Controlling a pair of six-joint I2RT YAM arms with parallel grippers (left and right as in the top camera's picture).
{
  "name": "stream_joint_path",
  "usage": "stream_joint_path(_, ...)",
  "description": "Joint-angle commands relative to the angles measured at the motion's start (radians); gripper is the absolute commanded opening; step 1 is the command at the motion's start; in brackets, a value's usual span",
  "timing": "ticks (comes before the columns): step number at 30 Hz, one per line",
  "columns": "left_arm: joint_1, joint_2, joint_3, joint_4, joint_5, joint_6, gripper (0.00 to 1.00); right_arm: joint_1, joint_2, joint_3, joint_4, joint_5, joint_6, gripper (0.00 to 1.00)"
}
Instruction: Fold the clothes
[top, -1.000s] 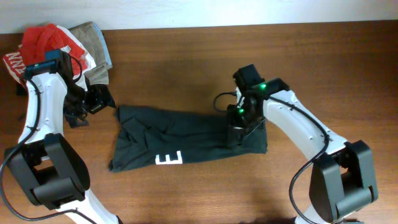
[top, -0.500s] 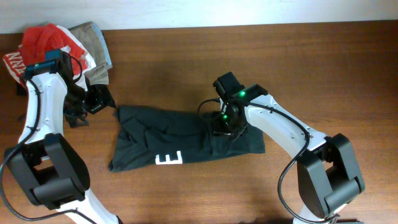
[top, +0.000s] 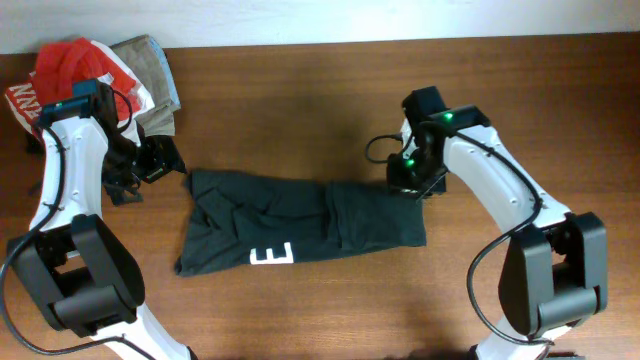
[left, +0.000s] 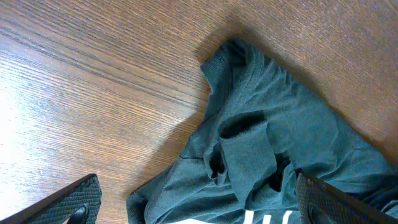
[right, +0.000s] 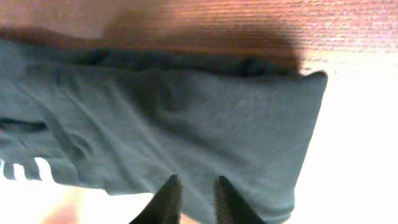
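One dark T-shirt (top: 300, 225) flat on the wooden table (top: 300, 100)

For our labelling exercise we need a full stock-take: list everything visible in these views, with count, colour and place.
T-shirt: 1, very dark green-black, white letters, mid-table.
Red shirt: 1, red with white lettering, overhead view's top-left corner.
Khaki garment: 1, khaki-olive, beside the red shirt.
Table: 1, brown wood, under everything.
Left gripper: 1, black, open, by the T-shirt's left end.
Right gripper: 1, black, fingers close together, at the T-shirt's right end.
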Motion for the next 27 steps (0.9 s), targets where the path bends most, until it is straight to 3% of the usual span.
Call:
stream_joint_path(1, -0.006, -0.008, 0.002, 0.000, -0.006, 0.006, 0.99, -0.013, -0.004, -0.083, 0.071, -0.162, -0.149, 0.13)
stream_joint_path(6, -0.006, -0.008, 0.002, -0.001, -0.006, 0.006, 0.99, -0.067, 0.017, -0.261, 0.327, -0.319, -0.165, 0.18)
stream_joint_path(10, -0.006, -0.008, 0.002, -0.001, -0.006, 0.006, 0.99, -0.135, 0.084, -0.299, 0.396, -0.322, -0.176, 0.22)
stream_joint_path(13, -0.006, -0.008, 0.002, 0.000, -0.006, 0.006, 0.99, -0.196, 0.129, -0.299, 0.435, -0.399, -0.270, 0.22)
stream_joint_path(16, -0.006, -0.008, 0.002, 0.000, -0.006, 0.006, 0.99, -0.226, 0.114, -0.273, 0.429, -0.408, -0.270, 0.22)
stream_joint_path(21, -0.006, -0.008, 0.002, -0.001, -0.006, 0.006, 0.99, -0.238, 0.010, -0.116, 0.252, -0.460, -0.270, 0.23)
stream_joint_path(23, -0.006, -0.008, 0.002, 0.000, -0.006, 0.006, 0.99, -0.231, -0.035, -0.062, 0.194, -0.493, -0.269, 0.31)
stream_joint_path(25, -0.006, -0.008, 0.002, 0.000, -0.006, 0.006, 0.99, -0.212, -0.055, -0.051, 0.192, -0.577, -0.269, 0.47)
stream_joint_path(27, -0.006, -0.008, 0.002, 0.000, -0.006, 0.006, 0.99, -0.194, -0.046, -0.060, 0.204, -0.607, -0.269, 0.49)
